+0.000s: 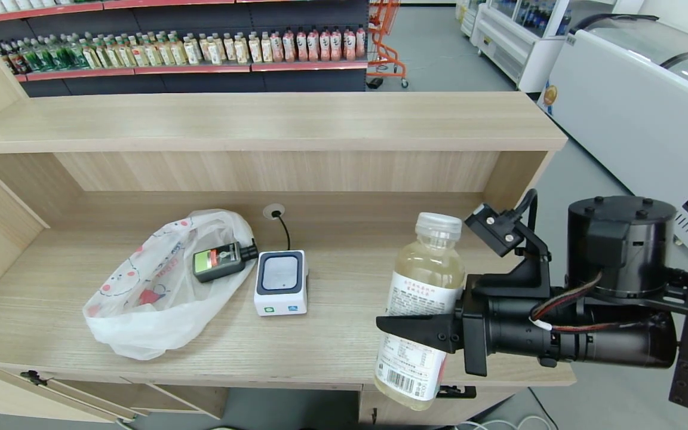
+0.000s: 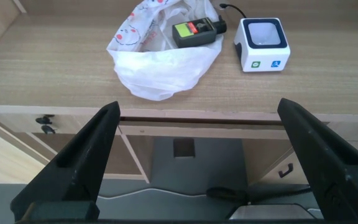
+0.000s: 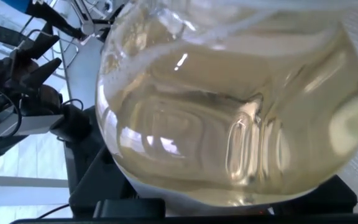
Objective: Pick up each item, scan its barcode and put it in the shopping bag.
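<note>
The shopping bag [image 1: 159, 286] lies slumped on the wooden counter [image 1: 332, 340], a thin white plastic one with small red and black figures printed on it. Its mouth opens toward the scanner. At this mouth lies a small dark container [image 1: 220, 261] with a green label and a black cap, resting on its side on the plastic. If it is fully inside the bag, I cannot tell. Just beside the bag stands the scanner [image 1: 281, 282], a white box with a pale window on top and a black cable going to a hole in the counter.

The bottle [image 1: 424, 310] is clear, with a white cap, and pale yellowish liquid fills it nearly to the neck. It hangs almost upright over the counter's front edge, well to the right of the scanner. The right gripper [image 1: 421, 330] pinches it across the label, one black finger in front; the barcode sits low on the label, below this finger.

The left gripper [image 2: 194, 168] is before the counter's front edge, jaws spread wide with nothing between them.
</note>
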Motion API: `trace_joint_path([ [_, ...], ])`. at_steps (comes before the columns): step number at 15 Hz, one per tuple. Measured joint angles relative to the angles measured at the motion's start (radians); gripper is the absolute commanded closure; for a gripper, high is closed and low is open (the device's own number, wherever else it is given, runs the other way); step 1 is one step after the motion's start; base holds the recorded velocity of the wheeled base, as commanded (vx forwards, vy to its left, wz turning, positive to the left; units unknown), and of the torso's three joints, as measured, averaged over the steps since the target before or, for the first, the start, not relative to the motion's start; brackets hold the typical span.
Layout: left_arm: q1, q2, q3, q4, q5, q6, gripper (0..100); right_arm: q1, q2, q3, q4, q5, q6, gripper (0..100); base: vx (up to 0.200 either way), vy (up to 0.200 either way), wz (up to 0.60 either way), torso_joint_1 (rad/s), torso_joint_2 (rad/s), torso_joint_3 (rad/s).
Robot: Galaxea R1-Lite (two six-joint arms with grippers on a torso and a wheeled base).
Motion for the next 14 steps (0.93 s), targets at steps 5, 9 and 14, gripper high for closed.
trace_joint_path([
  [5, 0.0, 0.0, 0.0, 0.0, 0.0, 0.0, 0, 0.0, -0.002, 0.001, -0.003, 0.003, 0.008, 100, 0.0, 0.0, 0.0, 0.0, 0.0, 0.0],
  [9, 0.0, 0.0, 0.0, 0.0, 0.0, 0.0, 0, 0.0, -0.01, -0.002, -0.002, 0.018, 0.029, 100, 0.0, 0.0, 0.0, 0.0, 0.0, 0.0],
  [14, 0.0, 0.0, 0.0, 0.0, 0.0, 0.0, 0, -0.006, -0.022, -0.013, 0.0, 0.036, 0.028, 100, 0.0, 0.0, 0.0, 0.0, 0.0, 0.0],
])
